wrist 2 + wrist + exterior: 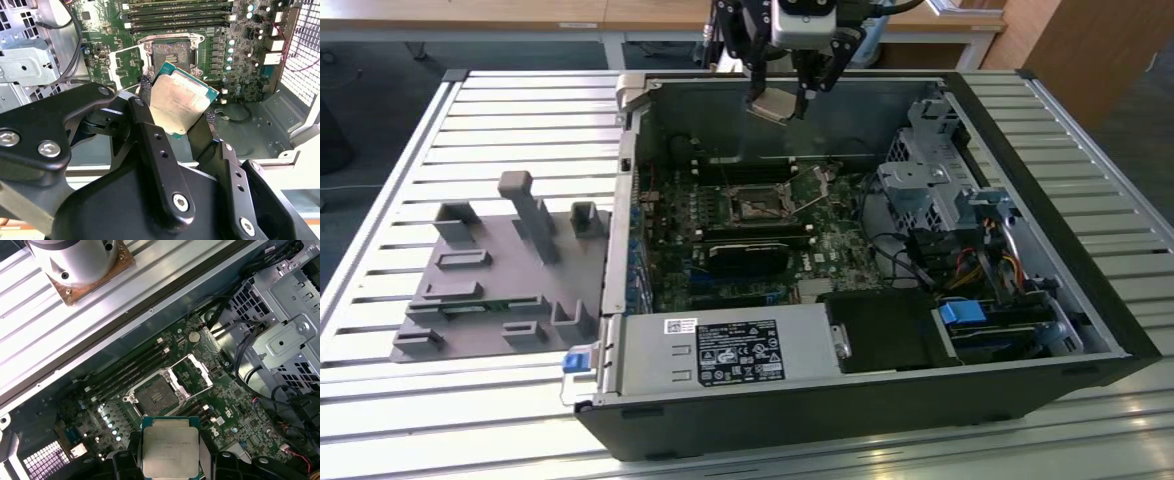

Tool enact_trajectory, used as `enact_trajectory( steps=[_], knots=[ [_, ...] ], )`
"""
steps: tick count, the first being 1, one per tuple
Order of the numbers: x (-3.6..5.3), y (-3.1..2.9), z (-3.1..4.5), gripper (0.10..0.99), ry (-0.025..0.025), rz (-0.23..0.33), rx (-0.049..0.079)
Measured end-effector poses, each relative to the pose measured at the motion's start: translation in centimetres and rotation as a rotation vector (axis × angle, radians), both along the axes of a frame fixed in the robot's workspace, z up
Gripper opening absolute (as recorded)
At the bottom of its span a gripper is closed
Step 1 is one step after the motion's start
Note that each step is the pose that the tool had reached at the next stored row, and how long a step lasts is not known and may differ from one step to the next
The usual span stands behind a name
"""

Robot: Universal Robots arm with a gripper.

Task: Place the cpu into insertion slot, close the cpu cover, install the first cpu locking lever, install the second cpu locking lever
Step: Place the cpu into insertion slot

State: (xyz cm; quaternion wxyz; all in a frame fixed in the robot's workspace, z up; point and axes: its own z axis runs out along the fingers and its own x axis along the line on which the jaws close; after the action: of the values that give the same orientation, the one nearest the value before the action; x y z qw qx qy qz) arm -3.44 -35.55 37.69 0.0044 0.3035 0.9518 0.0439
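The cpu (180, 102), a small flat square chip with a pale silvery-grey metal top and green edge, sits pinched by its edges between the black fingers of the gripper (178, 100). It is tilted and held in the air above the far end of the open black computer case (854, 420). Below it the insertion slot (169, 52), a square socket with a thin metal rim, lies with its dark centre exposed. The cpu cover (112, 65), a thin silvery frame plate, stands swung open just beside the slot. The case holds a green motherboard (720, 270), a silver power supply box (720, 350) and a grey metal drive cage (934, 190). It rests on a slatted metal table (520, 100).
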Motion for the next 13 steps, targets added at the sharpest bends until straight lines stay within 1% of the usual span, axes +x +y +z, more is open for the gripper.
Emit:
enact_trajectory(
  steps=[13],
  knots=[
    [0.00,0.00,-0.01,0.541,0.0000,-0.037,0.000]
  ],
)
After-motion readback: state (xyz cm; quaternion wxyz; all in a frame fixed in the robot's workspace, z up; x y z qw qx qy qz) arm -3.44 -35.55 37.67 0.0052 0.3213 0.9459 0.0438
